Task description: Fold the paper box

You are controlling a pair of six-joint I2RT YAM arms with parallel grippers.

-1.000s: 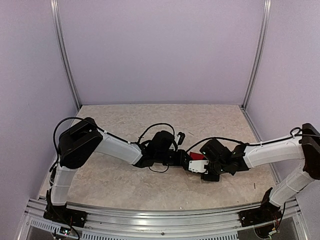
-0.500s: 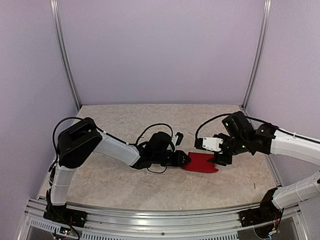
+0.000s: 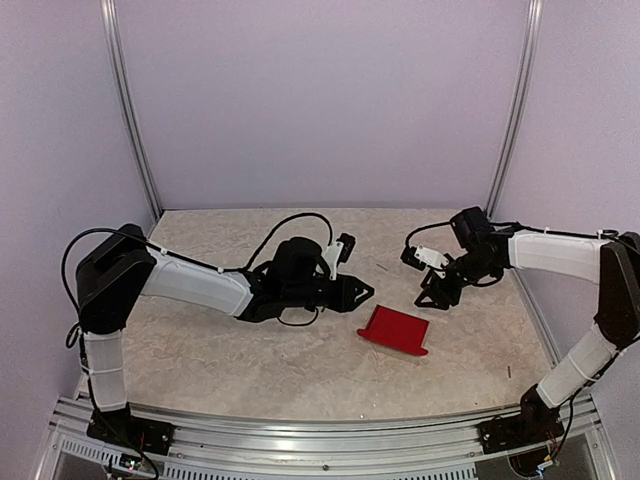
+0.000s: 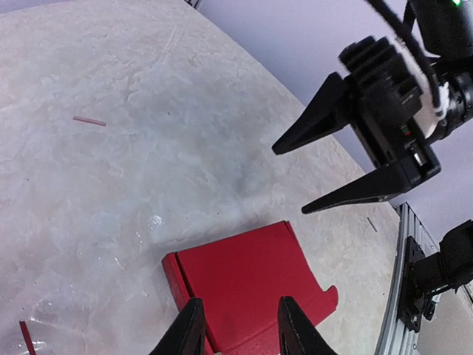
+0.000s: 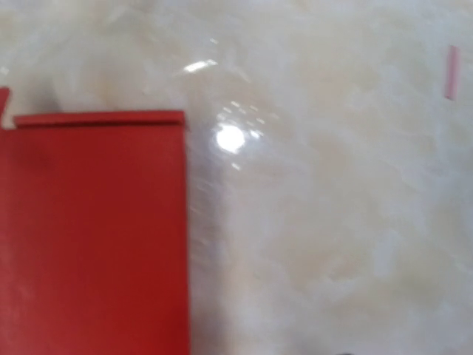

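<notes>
The paper box point(image 3: 394, 330) is bright red and lies flat on the table by itself, between the two arms; nothing holds it. In the left wrist view the paper box point(image 4: 247, 270) shows a folded edge on its left and a notched flap on its right. My left gripper point(image 3: 362, 293) hovers just up and left of it, open and empty, its dark fingertips point(image 4: 194, 318) framing the box from above. My right gripper point(image 3: 432, 297) is open to the upper right of the box, its spread fingers point(image 4: 307, 129) clear of it. The right wrist view shows only the paper box point(image 5: 89, 237), not the fingers.
The table top point(image 3: 220, 350) is pale marbled stone. A small pink scrap point(image 4: 89, 120) lies on it beyond the box, also seen as a pink scrap point(image 5: 451, 72) in the right wrist view. Metal rails point(image 3: 300, 425) run along the near edge, and purple walls enclose the space.
Both grippers have let go of the box and drawn back, the right one first toward the right, then the left one up and left. The box now lies alone on the table.
</notes>
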